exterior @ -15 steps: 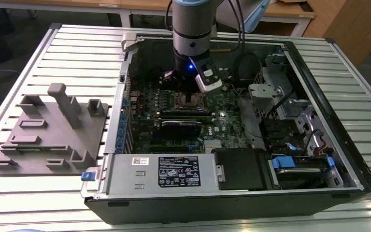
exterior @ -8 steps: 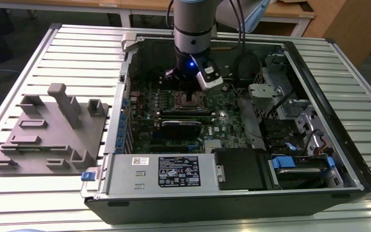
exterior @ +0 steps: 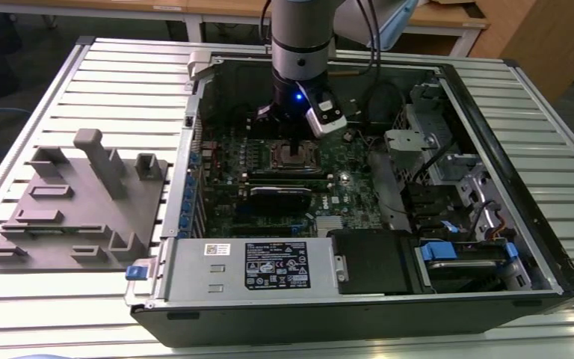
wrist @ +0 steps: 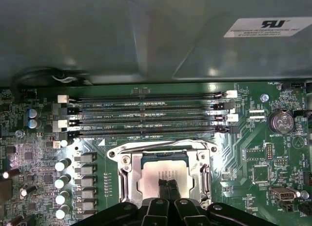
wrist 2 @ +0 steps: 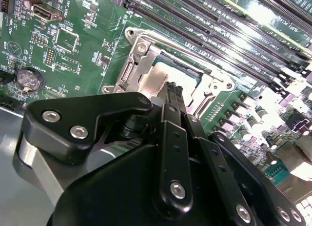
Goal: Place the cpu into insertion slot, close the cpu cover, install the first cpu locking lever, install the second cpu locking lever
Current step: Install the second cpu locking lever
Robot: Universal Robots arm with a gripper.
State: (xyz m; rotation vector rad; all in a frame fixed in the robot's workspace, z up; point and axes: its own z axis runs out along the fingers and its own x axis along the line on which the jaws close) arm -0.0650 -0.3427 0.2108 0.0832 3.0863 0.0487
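Note:
The cpu (wrist: pixel 158 166) lies flat in the insertion slot (exterior: pixel 292 155) on the green motherboard, its silver-grey top showing through the window of the cpu cover (wrist: pixel 127 176). The cover lies down flat around the chip in both wrist views. My gripper (wrist: pixel 166 183) hangs straight over the socket, its two thin black fingers shut together with nothing between them, tips at or just above the chip's top (wrist 2: pixel 152 82). A metal lever rod (wrist: pixel 161 146) lies along the socket's side nearest the memory slots. In the exterior view my gripper (exterior: pixel 285 126) stands inside the open computer case.
Long black memory slots (wrist: pixel 146 113) run beside the socket. A coin battery (wrist: pixel 282 121) sits further off. A black card (exterior: pixel 280 196), the power supply (exterior: pixel 257 265) and drive cages (exterior: pixel 436 149) crowd the case. A grey fixture (exterior: pixel 78 202) lies on the table at the exterior view's left.

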